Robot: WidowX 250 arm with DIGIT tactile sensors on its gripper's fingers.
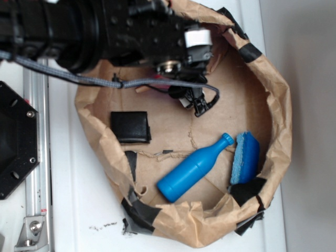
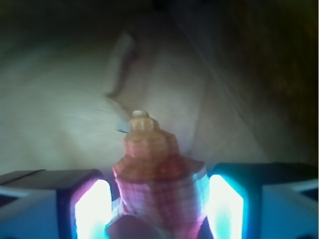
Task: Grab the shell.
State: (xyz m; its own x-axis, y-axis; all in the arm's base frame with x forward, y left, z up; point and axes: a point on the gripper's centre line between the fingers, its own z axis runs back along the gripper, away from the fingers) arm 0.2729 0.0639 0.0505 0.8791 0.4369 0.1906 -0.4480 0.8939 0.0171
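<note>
In the wrist view the shell [image 2: 157, 172], orange-tan at its knobby top and cream with pinkish bands below, stands between my two lit fingers [image 2: 92, 206], and it fills the gap from pad to pad. My gripper [image 2: 158, 209] is shut on it. In the exterior view the gripper [image 1: 195, 102] hangs over the back middle of the brown paper bowl [image 1: 278, 105]. There the arm and its cable hide the shell almost wholly.
Inside the paper bowl lie a blue bottle [image 1: 197, 167], a blue scrubber [image 1: 245, 157] against the right wall and a black square block [image 1: 130, 126] at the left. The robot's black base plate [image 1: 13, 142] and a metal rail [image 1: 38, 157] are at the left.
</note>
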